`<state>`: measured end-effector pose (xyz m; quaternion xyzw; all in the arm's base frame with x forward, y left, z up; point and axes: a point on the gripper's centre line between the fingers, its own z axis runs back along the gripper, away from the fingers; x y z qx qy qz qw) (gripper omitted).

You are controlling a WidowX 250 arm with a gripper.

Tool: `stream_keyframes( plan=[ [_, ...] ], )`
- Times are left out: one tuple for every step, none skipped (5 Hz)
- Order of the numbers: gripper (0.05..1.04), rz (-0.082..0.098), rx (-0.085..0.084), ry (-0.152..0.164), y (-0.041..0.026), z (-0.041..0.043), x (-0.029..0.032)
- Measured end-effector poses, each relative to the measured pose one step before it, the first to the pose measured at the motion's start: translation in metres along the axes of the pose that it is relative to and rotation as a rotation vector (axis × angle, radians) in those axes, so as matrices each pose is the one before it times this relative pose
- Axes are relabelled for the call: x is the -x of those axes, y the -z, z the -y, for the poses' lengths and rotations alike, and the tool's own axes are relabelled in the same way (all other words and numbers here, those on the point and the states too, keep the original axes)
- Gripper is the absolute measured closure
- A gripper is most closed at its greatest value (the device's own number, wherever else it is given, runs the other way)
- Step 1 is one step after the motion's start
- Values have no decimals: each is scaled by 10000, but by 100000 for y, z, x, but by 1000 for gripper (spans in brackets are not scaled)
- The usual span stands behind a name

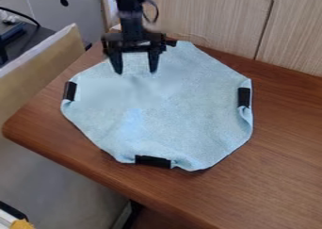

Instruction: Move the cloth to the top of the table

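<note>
With the black two-finger gripper (135,72) parted over the upper part of the pale-blue, roughly octagonal fabric cloth (182,101), which lies spread on the brown wooden table (277,185), we should descend squarely, pinch a firm fold and draw it smoothly topward.

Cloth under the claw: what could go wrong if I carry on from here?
The claw is open above the upper part of the cloth, which lies mostly flat, so closing might skim it without pinching a fold.
Black strips sit on the cloth's edges; if they stick to the table, the cloth may resist or bunch.
The wall panel stands just behind, so pushing too far could bump it.
</note>
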<state>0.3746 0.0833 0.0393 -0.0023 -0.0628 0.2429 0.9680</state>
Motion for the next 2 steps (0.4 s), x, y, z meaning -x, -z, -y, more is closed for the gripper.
stream_keyframes(
  plan=[
    [84, 272, 51, 79, -2720, -656, 214],
    [84, 40, 29, -78, -169, -118, -78]
  ],
)
